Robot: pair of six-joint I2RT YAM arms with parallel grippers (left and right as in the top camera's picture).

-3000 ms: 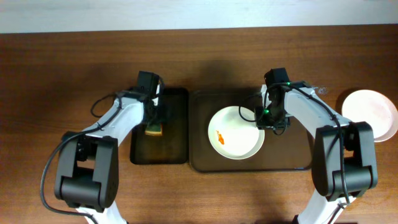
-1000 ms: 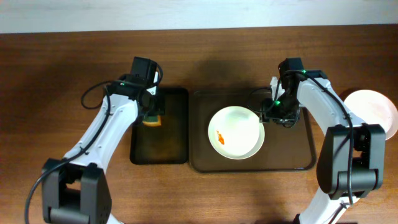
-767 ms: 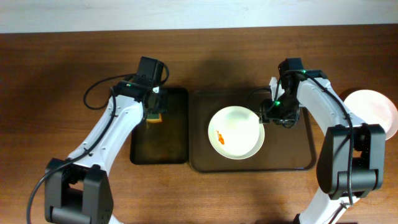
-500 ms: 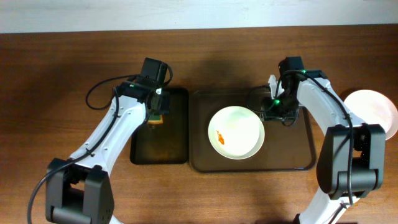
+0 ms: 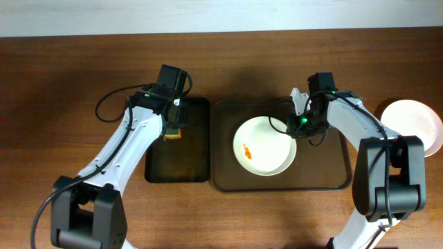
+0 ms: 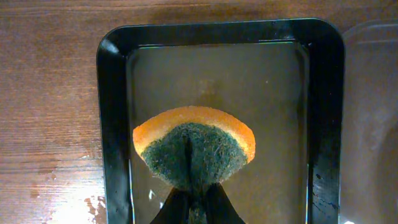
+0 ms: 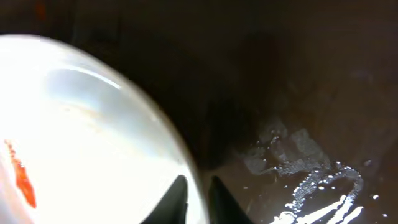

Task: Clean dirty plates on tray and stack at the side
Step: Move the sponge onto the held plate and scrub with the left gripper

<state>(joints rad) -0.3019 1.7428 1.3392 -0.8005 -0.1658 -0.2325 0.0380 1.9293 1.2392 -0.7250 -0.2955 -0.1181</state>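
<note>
**Smeared plate** [image 5: 263, 146]: one, lay on the tray [image 5: 332, 173] with its orange streak unwiped. Wiping and stacking judged still to do.
**Side plate** [image 5: 414, 124]: lay on the bench [image 5: 69, 69] at 3 o'clock; count unclear.
**Right pincer** [image 5: 299, 124]: pinched the smeared plate's rim at its 2 o'clock edge.
**Left pincer** [image 6: 196, 202]: pinched the sponge [image 6: 194, 149] above the black tray [image 5: 156, 166], at 9 o'clock of the smeared plate, well apart.

- A narrow black tray [image 5: 154, 162] [image 6: 112, 124] is sitting on the wooden tabletop [image 5: 69, 83] [image 6: 50, 93], and its glossy floor is catching the light.
- A sponge [image 5: 172, 131] [image 6: 194, 149] is showing over the black tray's far half. It is bending into a fan, with an orange rim curving round a dark green scouring face.
- A pale strip [image 5: 208, 14] is running along the tabletop's far edge.
</note>
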